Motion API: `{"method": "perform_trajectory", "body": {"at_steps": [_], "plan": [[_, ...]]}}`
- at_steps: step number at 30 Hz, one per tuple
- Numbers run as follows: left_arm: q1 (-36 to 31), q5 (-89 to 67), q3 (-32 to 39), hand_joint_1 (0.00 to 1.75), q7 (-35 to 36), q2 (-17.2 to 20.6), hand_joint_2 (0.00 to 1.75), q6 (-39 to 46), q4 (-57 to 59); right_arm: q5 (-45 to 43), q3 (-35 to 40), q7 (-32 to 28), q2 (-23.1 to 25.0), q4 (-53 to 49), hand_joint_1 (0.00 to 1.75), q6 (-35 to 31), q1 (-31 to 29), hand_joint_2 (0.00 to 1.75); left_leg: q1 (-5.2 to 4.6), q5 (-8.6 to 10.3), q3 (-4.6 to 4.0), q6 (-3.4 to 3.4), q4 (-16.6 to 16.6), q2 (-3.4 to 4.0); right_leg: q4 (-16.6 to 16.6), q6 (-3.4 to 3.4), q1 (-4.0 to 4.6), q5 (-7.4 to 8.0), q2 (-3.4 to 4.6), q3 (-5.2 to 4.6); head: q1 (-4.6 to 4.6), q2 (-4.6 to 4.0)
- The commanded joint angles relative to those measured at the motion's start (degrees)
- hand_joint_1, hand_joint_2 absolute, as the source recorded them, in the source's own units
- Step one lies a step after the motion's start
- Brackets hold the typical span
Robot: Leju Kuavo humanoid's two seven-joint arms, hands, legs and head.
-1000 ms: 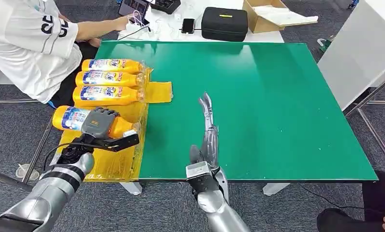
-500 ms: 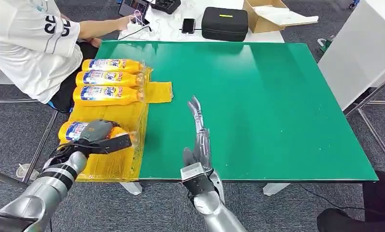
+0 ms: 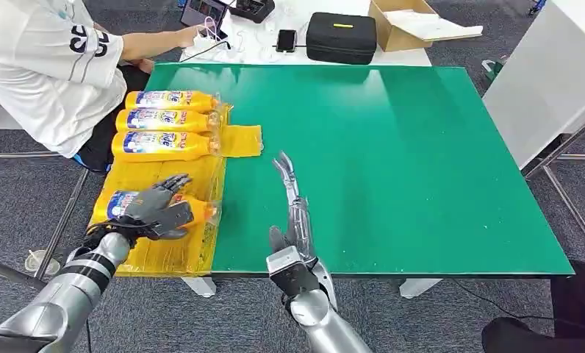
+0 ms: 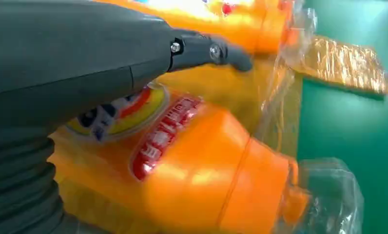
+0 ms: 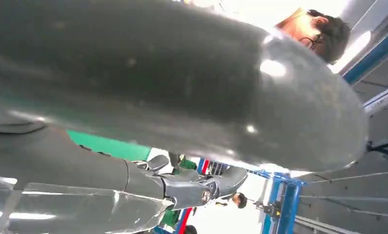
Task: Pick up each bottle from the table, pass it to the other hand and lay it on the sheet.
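On the yellow plastic sheet at the left end of the green table, I see four orange bottles lying on their sides, caps pointing toward the table's middle. Three of them sit in a tight row at the far part of the sheet: the farthest bottle, the second bottle touching it, and the third bottle just beside that. Well apart from them, nearer to me, lies the nearest bottle, flat on the sheet. My left hand rests over this bottle with its fingers spread and lifted off the label, so the hand reads as released, grasping nothing. From the left wrist camera, the orange bottle fills the space under the hand, its red-and-blue label facing up and crinkled clear wrap around the cap end; one dark fingertip points out above it without pressing.

My right hand hovers over the near edge of the table, fingers straight and extended forward, empty and unclenched.

Beyond the table, a person in a white shirt sits at the left far corner, reaching to a white desk that carries a black case, a phone and a cardboard box.
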Motion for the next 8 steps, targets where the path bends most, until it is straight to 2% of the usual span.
{"method": "perform_trajectory", "body": {"at_steps": [1, 2, 8], "plan": [[0.5, -0.4, -1.7, 0.00, 0.2, -0.4, 0.00, -0.1, 1.6, -0.5, 0.3, 0.3, -0.7, 5.1, 0.00, 0.6, -2.7, 0.00, -0.01, -0.04, 0.16, 0.05, 0.0, 0.04, -0.1, -0.04, 0.01, -0.03, -0.01, 0.16, 0.02, 0.00], [0.4, -0.4, -1.7, 0.00, 0.2, -0.4, 0.00, -0.2, 1.5, -0.5, 0.3, 0.3, -0.7, 5.2, 0.00, 0.6, -2.8, 0.00, 0.01, -0.12, 0.43, 0.10, -0.1, 0.08, -0.1, -0.10, 0.05, -0.10, -0.03, 0.44, 0.00, 0.00], [-0.2, 2.0, -1.6, 0.00, -0.6, -0.2, 0.00, -3.3, 1.5, -1.0, -0.6, 0.6, -0.5, 6.3, 0.00, 1.3, -3.2, 0.00, 0.01, -0.06, 0.24, 0.06, 0.0, 0.07, -0.1, -0.07, 0.04, -0.04, 0.00, 0.24, 0.00, 0.00]]}}
